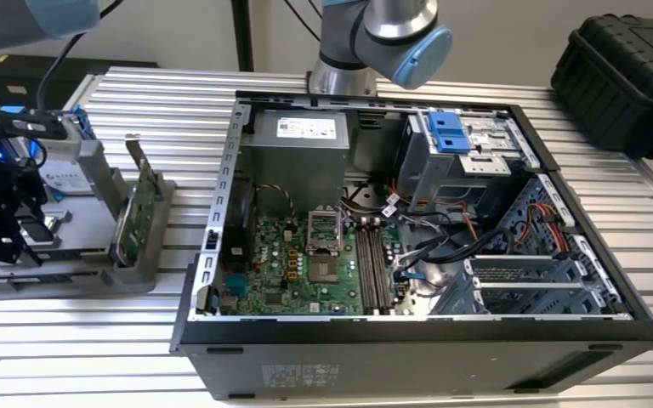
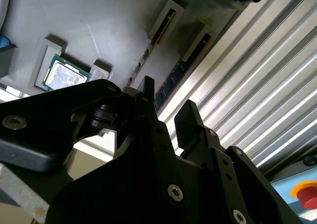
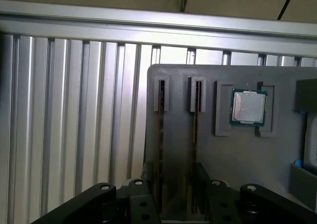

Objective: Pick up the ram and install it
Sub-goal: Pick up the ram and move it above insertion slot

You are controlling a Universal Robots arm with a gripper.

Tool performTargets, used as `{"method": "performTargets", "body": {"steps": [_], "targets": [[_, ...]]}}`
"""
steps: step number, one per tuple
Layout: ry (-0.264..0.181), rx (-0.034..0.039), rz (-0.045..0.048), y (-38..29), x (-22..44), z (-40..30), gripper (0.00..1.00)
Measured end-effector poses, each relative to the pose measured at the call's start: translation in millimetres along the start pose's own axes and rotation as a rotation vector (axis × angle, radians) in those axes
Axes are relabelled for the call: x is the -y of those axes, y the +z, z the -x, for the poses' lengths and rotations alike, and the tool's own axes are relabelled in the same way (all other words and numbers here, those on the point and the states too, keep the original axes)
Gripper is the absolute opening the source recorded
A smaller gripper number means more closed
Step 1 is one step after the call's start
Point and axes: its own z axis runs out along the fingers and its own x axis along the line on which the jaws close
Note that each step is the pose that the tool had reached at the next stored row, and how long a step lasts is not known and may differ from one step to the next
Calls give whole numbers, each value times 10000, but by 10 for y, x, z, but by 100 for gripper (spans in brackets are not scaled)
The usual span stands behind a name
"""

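Gripper [image 3: 174, 170] hangs over the tray [image 3: 247, 154], fingers [image 3: 147, 184] wide apart, nothing clamped. Ram [image 3: 162, 130] stands on edge in the slot nearest the tray's edge and lies between the fingers; whether they touch it can't be told. Edge-up storage likely leaves both flat faces free to pinch. Second stick [image 3: 197, 120] sits in the next slot inward, and the CPU [image 3: 249, 107] in a tray recess beyond that. Case [image 1: 417, 340] lies open, well apart from the tray, so its board is reachable from above.

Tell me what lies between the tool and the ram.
Nothing: in the second wrist view the open tool straddles the ram, with only bare air between them.
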Motion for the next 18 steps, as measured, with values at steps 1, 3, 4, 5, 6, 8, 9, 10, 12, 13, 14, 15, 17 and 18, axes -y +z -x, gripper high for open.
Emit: {"method": "performTargets", "body": {"steps": [1,3,4,5,6,8,9,10,12,13,14,15,17,18], "targets": [[0,1,-1,2,0,0,100],[0,0,-1,7,0,0,100],[0,0,-1,8,0,0,100],[0,1,-2,10,0,0,100],[0,1,-2,12,0,0,100],[0,-1,-1,19,0,1,100],[0,-4,-1,22,1,0,100],[-1,-8,-1,26,1,0,100],[0,-15,0,34,0,1,100],[0,-20,-1,40,0,1,100],[0,-25,0,45,0,1,100],[0,-32,0,51,0,1,100],[0,-49,2,62,0,1,100],[0,-53,3,67,0,1,100]]}}
